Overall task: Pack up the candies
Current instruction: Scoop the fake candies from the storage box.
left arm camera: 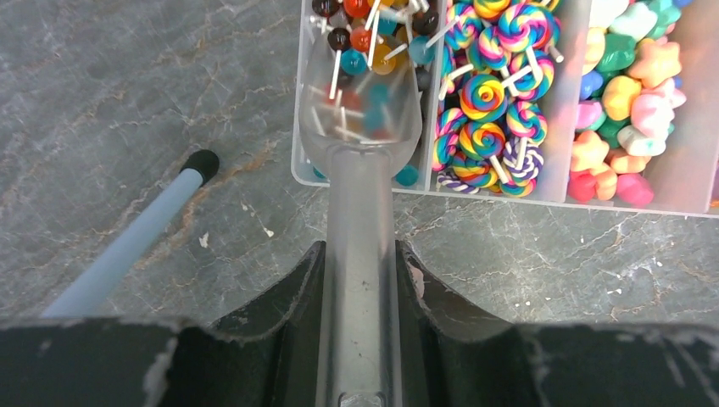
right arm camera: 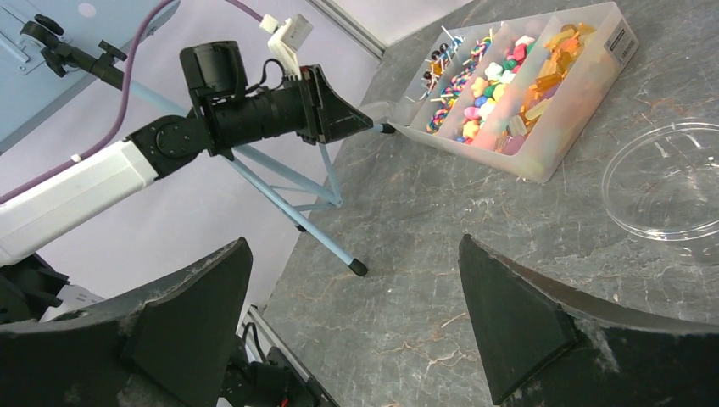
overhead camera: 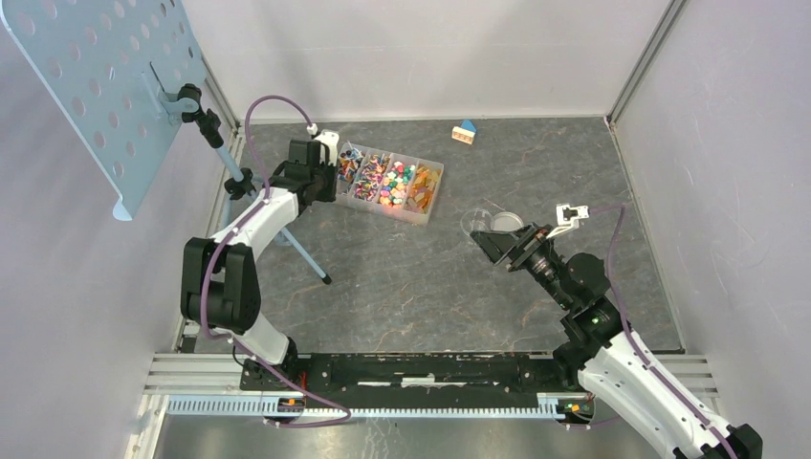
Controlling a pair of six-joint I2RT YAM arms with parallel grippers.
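While the left gripper (left arm camera: 362,259) clamps the scoop (left arm camera: 360,110) handle, its bowl digs into candies (left arm camera: 483,95) ahead; right gripper (right arm camera: 356,254) gapes idle. Next: lift level, carry to dish (right arm camera: 670,182).

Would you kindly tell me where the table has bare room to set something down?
Widest bare patch: mid-table, between the candy tray, the stand's leg and the clear dish. The back corner right of the toy house is free too. Crowded: the tray's left end, where the left gripper holds the scoop.

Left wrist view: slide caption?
Left gripper holding a clear scoop at the ball lollipops in the candy box.
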